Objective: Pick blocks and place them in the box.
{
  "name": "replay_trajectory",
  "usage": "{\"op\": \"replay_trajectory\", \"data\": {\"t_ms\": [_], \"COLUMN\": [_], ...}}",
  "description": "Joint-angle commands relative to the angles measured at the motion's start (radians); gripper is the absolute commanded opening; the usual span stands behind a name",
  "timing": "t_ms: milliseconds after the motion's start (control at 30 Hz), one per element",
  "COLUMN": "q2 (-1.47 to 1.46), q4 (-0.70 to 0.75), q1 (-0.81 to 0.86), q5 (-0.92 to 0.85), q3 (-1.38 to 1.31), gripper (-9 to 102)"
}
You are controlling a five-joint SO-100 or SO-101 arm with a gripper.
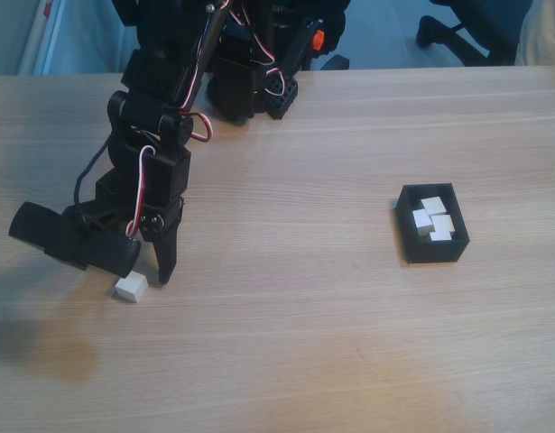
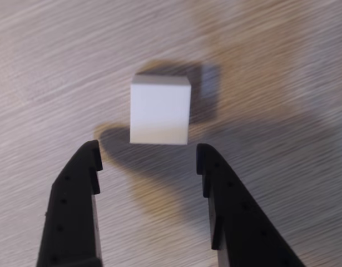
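sitting on table (image 1: 349, 343): plain off-white block (image 2: 160, 110), sharp-edged.

The arm (image 1: 155, 162) is built of matte black plastic segments, with red, white and black wires looping along its joints and an orange part near the base. The gripper (image 2: 148, 158) has two black tapering fingers (image 2: 76, 200) dotted with small holes.

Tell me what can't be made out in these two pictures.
- Block count in the box, fixed view: cubes overlap, too small.
- Claw base, wrist view: cut off by bottom edge.
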Motion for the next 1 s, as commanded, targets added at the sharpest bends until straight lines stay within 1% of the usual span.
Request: {"op": "replay_trajectory", "data": {"t_ms": [0, 300, 400, 533, 633, 800, 967], "q2": [-0.008, -0.077, -0.087, -0.089, -0.084, -0.061, 0.026], "q4": [-0.021, -0.021, -0.021, -0.015, -0.015, -0.017, -0.017], "q1": [0.009, 0.029, 0.035, 0.038, 0.037, 0.021, -0.012], "q5": [-0.009, -0.018, -0.026, -0.032, -0.029, 0.006, 0.012], "q3": [-0.08, -0.16, -0.166, -0.164, -0.156, -0.149, -0.077], "gripper": [19, 18, 17, 11, 8, 0, 0]}}
